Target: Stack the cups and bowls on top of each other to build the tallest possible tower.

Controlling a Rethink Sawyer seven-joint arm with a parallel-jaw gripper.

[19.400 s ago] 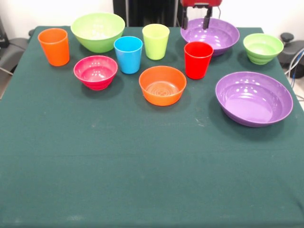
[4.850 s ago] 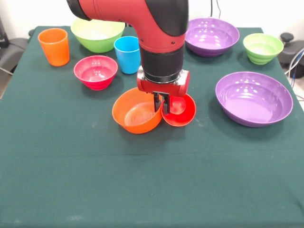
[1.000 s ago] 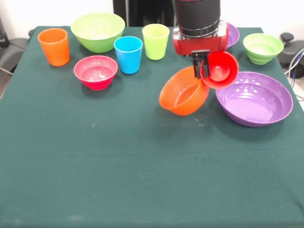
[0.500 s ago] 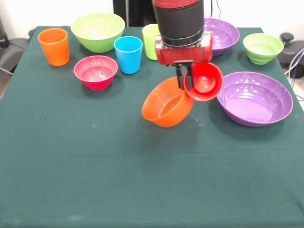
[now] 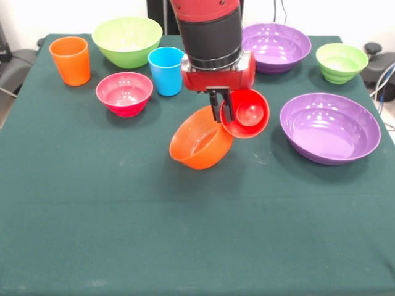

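Orange bowl (image 5: 200,145) and red cup (image 5: 245,113) at black claw (image 5: 221,108); red-black arm (image 5: 210,37); dark green surface (image 5: 185,234); purple bowl (image 5: 330,127) beside.

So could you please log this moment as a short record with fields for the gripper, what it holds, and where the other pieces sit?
gripper: gripper shut on the rims of the orange bowl and red cup, both tilted and lifted together
left of arm: orange cup, large lime green bowl, blue cup, pink bowl
right of arm: far purple bowl, small green bowl, near purple bowl
lime green cup: hidden
stacked so far: nothing
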